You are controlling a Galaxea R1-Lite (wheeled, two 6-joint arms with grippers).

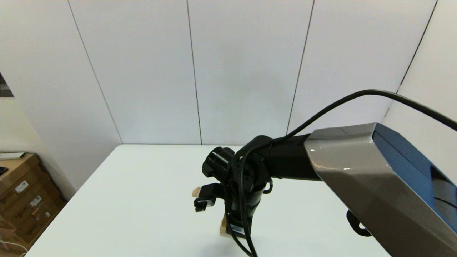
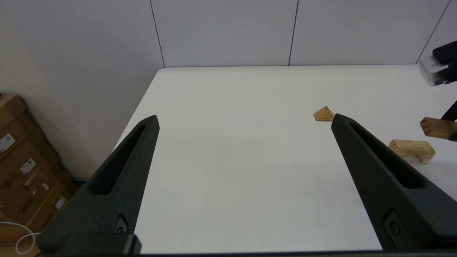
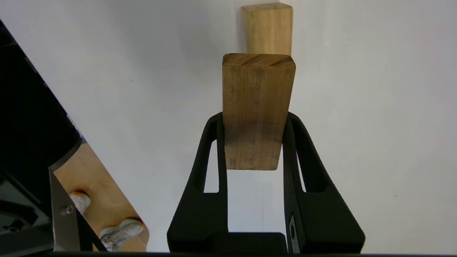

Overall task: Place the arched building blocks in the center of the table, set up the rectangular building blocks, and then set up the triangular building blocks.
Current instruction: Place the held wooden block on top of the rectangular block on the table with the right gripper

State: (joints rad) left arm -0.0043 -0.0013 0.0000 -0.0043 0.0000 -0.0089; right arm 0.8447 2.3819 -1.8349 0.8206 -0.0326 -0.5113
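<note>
Second step in hand, by the look of it: rectangular building block [image 3: 255, 110], a thin flat light-brown wooden slab, clamped between the two black fingers of the right gripper [image 3: 254, 142] and held in the air over the large plain white table [image 1: 142, 200], out near its middle. Seen from the right wrist, jaws narrow and pressed on the slab's two narrow long sides, with the far half of the slab jutting beyond the fingertips and its striped end grain showing. Just past that end, lying on the tabletop, the arched building block [image 3: 267, 28], a chunky light-brown wooden piece; from the left wrist view [image 2: 412, 150] resting with its curved cut-out facing down, and the held slab [image 2: 435, 127] hovering a little above and beside it, not touching. Arch therefore judged already placed; slab not yet set down. Triangular building block [image 2: 324, 114], a small light-brown wooden prism with a peaked top, standing alone on the table, well apart from the arch and untouched. Left gripper [image 2: 242, 117] parked off toward the left edge of the table, fingers spread wide and empty. In the head view, most of the blocks hidden behind the right arm, only slivers of wood visible. Next move likely calls for carrying the slab squarely over the arch, levelling it, lowering until it rests flat on top, then loosening the grip without nudging the arch sideways; off-centre placement could tip or slide the slab.
</note>
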